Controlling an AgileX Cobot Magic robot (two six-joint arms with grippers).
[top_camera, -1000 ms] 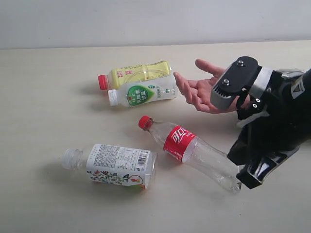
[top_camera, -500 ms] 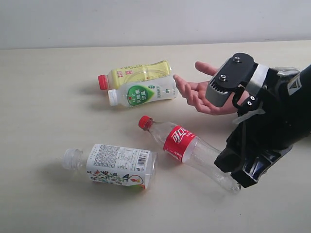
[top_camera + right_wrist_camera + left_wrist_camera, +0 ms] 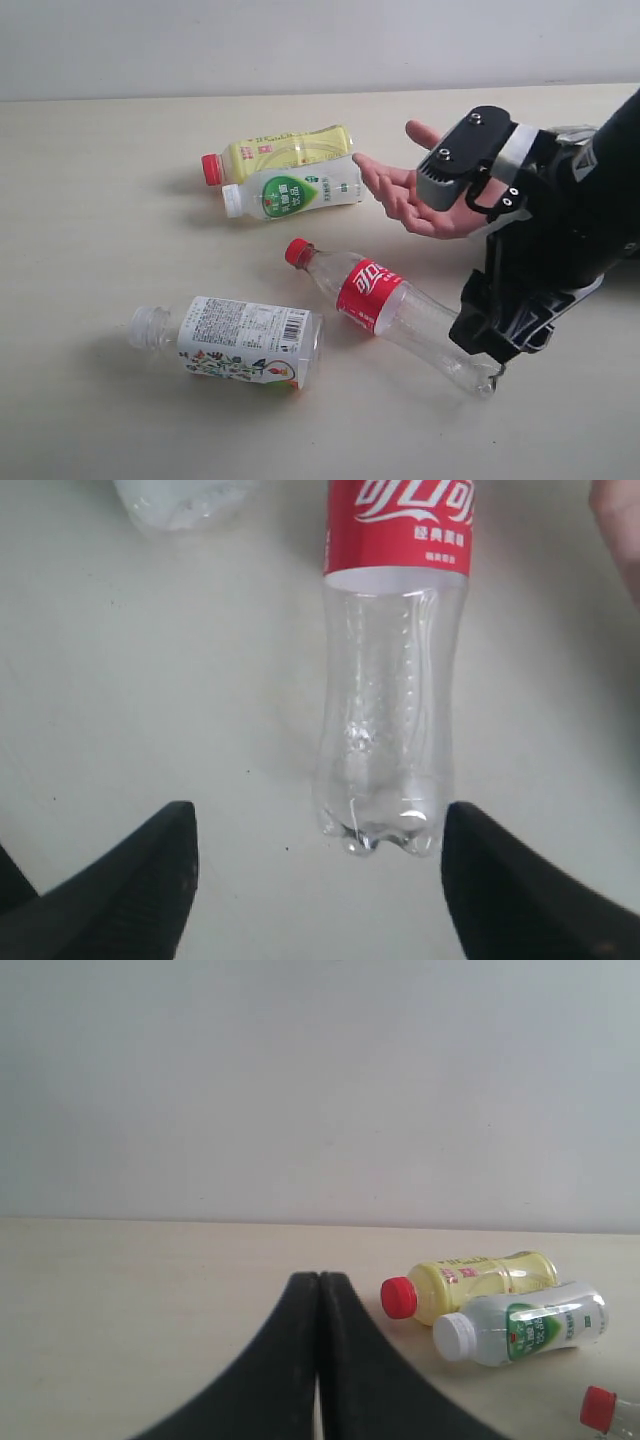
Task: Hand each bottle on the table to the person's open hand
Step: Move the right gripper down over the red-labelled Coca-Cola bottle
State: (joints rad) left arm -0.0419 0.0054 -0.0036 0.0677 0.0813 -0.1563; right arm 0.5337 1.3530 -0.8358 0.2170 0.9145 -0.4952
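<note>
Hand [image 3: 418, 205] open palm-up behind right gripper [image 3: 318, 812], jaws spread either side of clear red-label bottle [image 3: 390, 710] base; bottle empty, lying flat. Left gripper [image 3: 318, 1280] clenched.

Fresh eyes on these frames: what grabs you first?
The black right hand, jaws spread wide, flanks the base of the clear red-label bottle lying on the table at lower right of the exterior view. Just behind it, a person's open hand is held palm up. The yellow bottle, green-label bottle and printed-label bottle lie on their sides further left.
</note>
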